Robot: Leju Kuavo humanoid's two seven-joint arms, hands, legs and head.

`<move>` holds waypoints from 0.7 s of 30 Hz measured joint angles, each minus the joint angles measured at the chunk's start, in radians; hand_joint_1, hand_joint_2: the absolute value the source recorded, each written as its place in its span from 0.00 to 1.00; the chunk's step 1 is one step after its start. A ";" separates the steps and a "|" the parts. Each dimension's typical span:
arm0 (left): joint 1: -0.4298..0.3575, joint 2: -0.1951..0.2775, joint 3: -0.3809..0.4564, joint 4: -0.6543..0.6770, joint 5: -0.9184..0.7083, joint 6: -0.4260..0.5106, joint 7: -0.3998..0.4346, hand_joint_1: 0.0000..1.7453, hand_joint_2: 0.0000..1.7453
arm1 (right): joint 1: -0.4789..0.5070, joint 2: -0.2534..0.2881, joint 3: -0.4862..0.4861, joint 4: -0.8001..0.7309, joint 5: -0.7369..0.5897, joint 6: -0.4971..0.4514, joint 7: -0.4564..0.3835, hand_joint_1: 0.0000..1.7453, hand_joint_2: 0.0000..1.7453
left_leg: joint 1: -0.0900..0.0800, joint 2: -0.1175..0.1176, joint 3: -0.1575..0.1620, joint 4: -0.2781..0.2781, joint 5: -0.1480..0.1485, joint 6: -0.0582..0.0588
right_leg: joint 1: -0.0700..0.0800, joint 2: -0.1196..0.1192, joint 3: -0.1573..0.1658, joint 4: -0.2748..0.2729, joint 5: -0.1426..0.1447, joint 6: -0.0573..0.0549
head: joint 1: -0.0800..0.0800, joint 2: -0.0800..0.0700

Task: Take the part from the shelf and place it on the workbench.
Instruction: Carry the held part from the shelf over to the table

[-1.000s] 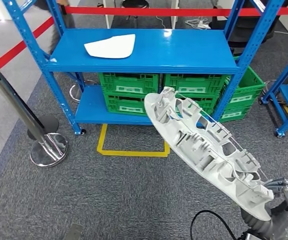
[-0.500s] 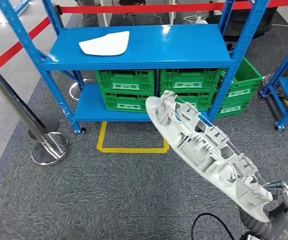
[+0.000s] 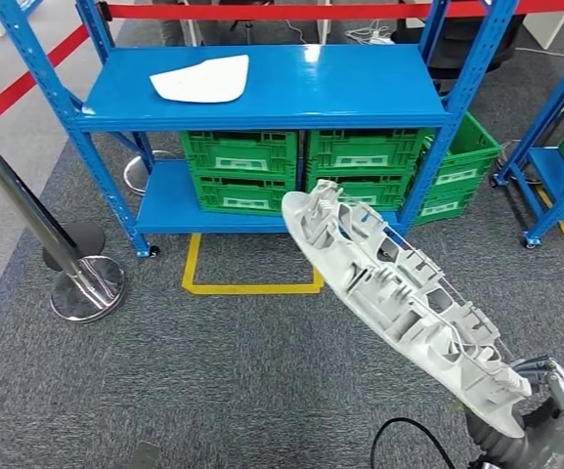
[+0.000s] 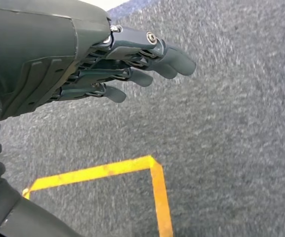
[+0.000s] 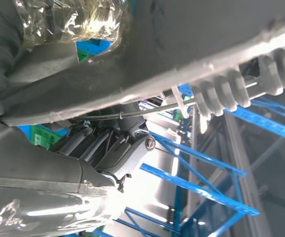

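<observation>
The part [image 3: 400, 298] is showing as matt grey moulded plastic, ribbed and rough-edged. The shelf [image 3: 352, 88] is gleaming with glossy blue painted metal, the crates [image 3: 238, 166] are looking like hard green plastic, the carpet [image 3: 190, 381] is reading as coarse grey pile, and the post base [image 3: 87, 288] is shining like polished chrome.

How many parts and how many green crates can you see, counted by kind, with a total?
Grey ribbed part, held by the right hand: 1
White flat part on the top shelf: 1
Green crates: 7; more may be hidden behind the held part
Total: 9
</observation>
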 joint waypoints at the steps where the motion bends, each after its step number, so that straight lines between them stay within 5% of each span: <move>1: 0.000 0.000 0.000 0.000 -0.001 -0.001 0.000 0.00 1.00 | 0.001 0.000 0.000 -0.001 0.000 0.000 0.000 1.00 1.00 | 0.000 0.003 -0.002 -0.001 0.002 0.003 | -0.001 -0.002 -0.028 0.060 -0.035 0.003 | 0.002 0.000; 3: 0.002 0.000 0.000 0.000 -0.006 -0.002 0.000 0.00 1.00 | 0.003 0.000 0.001 0.000 -0.001 0.001 -0.001 1.00 1.00 | -0.002 0.008 -0.007 0.000 0.004 0.007 | -0.002 -0.003 -0.087 0.196 -0.096 0.009 | 0.003 0.000; 5: 0.005 0.000 -0.001 0.000 -0.011 -0.004 0.001 0.00 1.00 | 0.005 0.000 0.003 0.003 -0.001 0.002 0.000 1.00 1.00 | -0.004 0.014 -0.009 0.002 0.005 0.007 | -0.002 -0.004 -0.096 0.226 -0.090 0.010 | 0.004 0.000; 8: 0.004 0.000 -0.003 0.000 -0.016 -0.004 0.002 0.00 1.00 | 0.004 0.000 0.010 0.008 0.003 0.001 0.000 1.00 1.00 | -0.008 0.019 -0.008 0.006 0.004 0.003 | 0.000 -0.016 0.007 0.040 -0.002 0.004 | 0.004 0.000; 10: 0.004 0.000 -0.005 0.000 -0.017 -0.004 0.003 0.00 1.00 | 0.001 0.000 0.017 0.008 0.006 0.000 -0.002 1.00 1.00 | -0.013 0.021 -0.014 0.013 0.004 -0.006 | 0.002 -0.022 0.053 -0.045 0.017 -0.004 | 0.002 0.000; 13: 0.004 0.000 -0.006 0.000 -0.017 -0.005 0.003 0.00 1.00 | 0.000 0.000 0.025 0.008 0.007 0.000 -0.004 1.00 1.00 | -0.013 0.024 -0.020 0.020 0.004 -0.022 | 0.002 -0.017 0.055 -0.057 0.020 -0.019 | -0.001 0.000; 15: 0.004 0.001 -0.006 0.000 -0.018 -0.005 0.003 0.00 1.00 | -0.004 0.001 0.029 0.008 0.006 0.000 -0.005 1.00 1.00 | -0.010 0.020 -0.037 0.061 -0.031 -0.034 | -0.002 -0.014 0.053 -0.061 0.026 -0.032 | -0.005 0.000; 18: 0.005 0.002 -0.006 0.000 -0.018 -0.005 0.003 0.00 1.00 | -0.008 0.002 0.033 0.008 0.001 0.000 -0.006 1.00 1.00 | -0.002 0.015 -0.116 0.245 -0.131 -0.048 | -0.003 -0.009 0.048 -0.061 0.030 -0.040 | -0.009 0.000; 19: 0.005 0.002 -0.006 0.000 -0.018 -0.005 0.003 0.00 1.00 | -0.008 0.002 0.033 0.008 -0.001 0.000 -0.006 1.00 1.00 | 0.000 0.015 -0.135 0.292 -0.145 -0.050 | -0.003 -0.005 0.046 -0.061 0.031 -0.040 | -0.009 0.000; 21: 0.007 0.002 -0.006 0.000 -0.018 -0.005 0.003 0.00 1.00 | -0.008 0.002 0.033 0.009 -0.003 0.000 -0.007 1.00 1.00 | 0.004 0.013 -0.124 0.278 -0.113 -0.050 | -0.003 0.006 0.045 -0.060 0.032 -0.039 | -0.009 0.000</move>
